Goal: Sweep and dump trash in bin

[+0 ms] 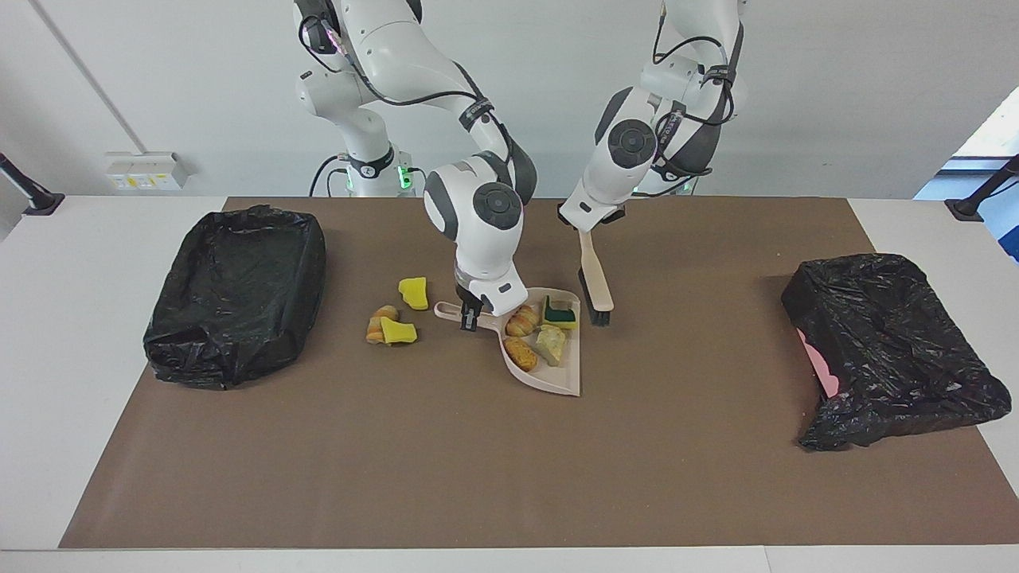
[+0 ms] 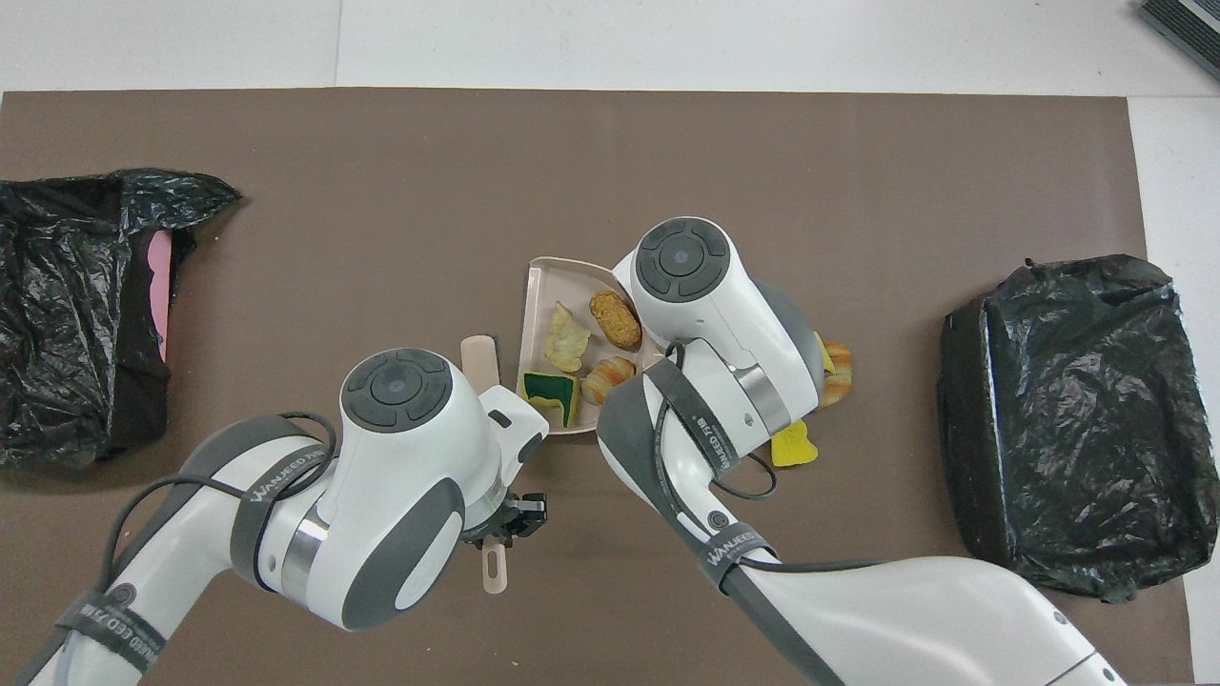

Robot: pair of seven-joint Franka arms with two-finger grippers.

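A beige dustpan (image 1: 557, 387) lies mid-table on the brown mat, and it also shows in the overhead view (image 2: 564, 272). It holds a green-backed sponge (image 1: 560, 312) (image 2: 553, 393), two pastry lumps (image 1: 523, 320) (image 1: 521, 352) and a pale sponge chunk (image 1: 551, 342). My right gripper (image 1: 471, 313) is shut on the dustpan's handle. My left gripper (image 1: 590, 228) is shut on the beige brush (image 1: 597, 280), whose black bristles stand just beside the dustpan's mouth, toward the left arm's end. A yellow sponge (image 1: 413, 292) and a pastry with a yellow chunk (image 1: 386, 328) lie on the mat beside the handle.
A black-bag-lined bin (image 1: 239, 286) (image 2: 1067, 410) stands toward the right arm's end of the table. A second black-bagged container with a pink patch (image 1: 892, 342) (image 2: 76, 305) sits toward the left arm's end. White table borders surround the mat.
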